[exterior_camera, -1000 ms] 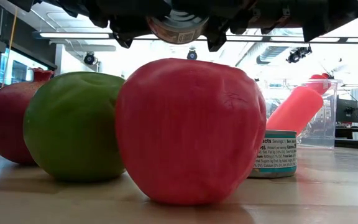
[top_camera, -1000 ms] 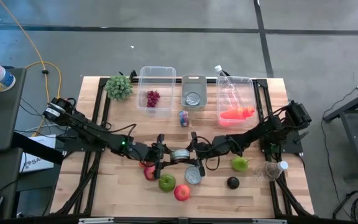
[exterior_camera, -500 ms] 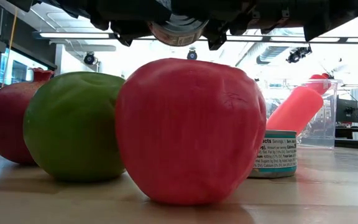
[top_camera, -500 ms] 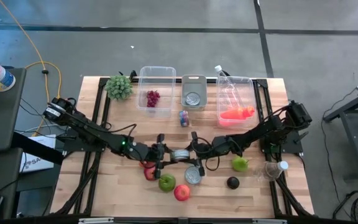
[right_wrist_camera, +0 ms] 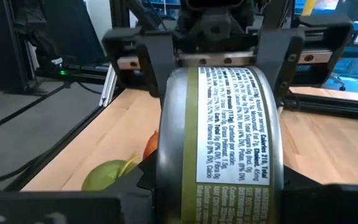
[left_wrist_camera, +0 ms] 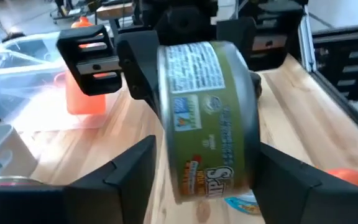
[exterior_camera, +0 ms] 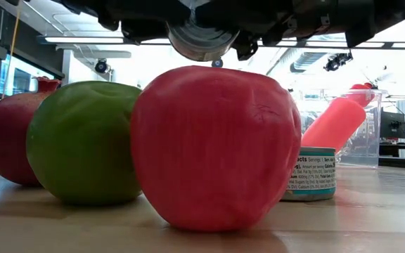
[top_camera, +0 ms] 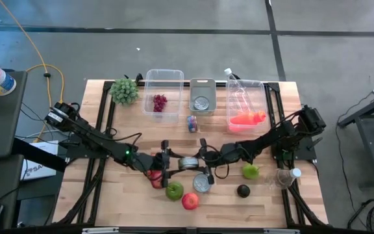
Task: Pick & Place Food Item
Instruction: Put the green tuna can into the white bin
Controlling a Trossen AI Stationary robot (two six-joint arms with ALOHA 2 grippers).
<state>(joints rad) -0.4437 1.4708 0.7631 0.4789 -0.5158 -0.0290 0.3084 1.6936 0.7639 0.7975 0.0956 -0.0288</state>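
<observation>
Can (top_camera: 188, 162) with a green label hangs in the air near the middle of the desk (top_camera: 125, 201), lying on its side between the two arms. The right gripper (top_camera: 200, 162) reaches in from three o'clock, and its jaws are clenched on the can's flat ends; in the right wrist view the can (right_wrist_camera: 219, 140) fills the space between them. The left gripper (top_camera: 167, 163) faces it from nine o'clock. In the left wrist view its jaws stand spread on either side of the can (left_wrist_camera: 207, 118), with a gap showing on the left side, so they are released.

From the low view the can (exterior_camera: 201, 40) hangs above the fruit, clear of the desk.

At six o'clock from the can lies a row of fruit: a pomegranate (top_camera: 156, 179), a green apple (top_camera: 174, 190) and a red apple (top_camera: 189, 201), each touching the next. A second can (top_camera: 202, 184) stands upright just beside the red apple, at about five o'clock from the held can. A green fruit (top_camera: 250, 171) and a dark round fruit (top_camera: 243, 190) lie toward four o'clock.

Along the twelve o'clock edge stand a clear bin (top_camera: 152, 81) holding grapes (top_camera: 159, 102), a small grey bin (top_camera: 202, 83) with a can inside, and a clear bin (top_camera: 260, 91) holding an orange-red bottle. A green leafy ball (top_camera: 124, 90) sits at eleven o'clock.
</observation>
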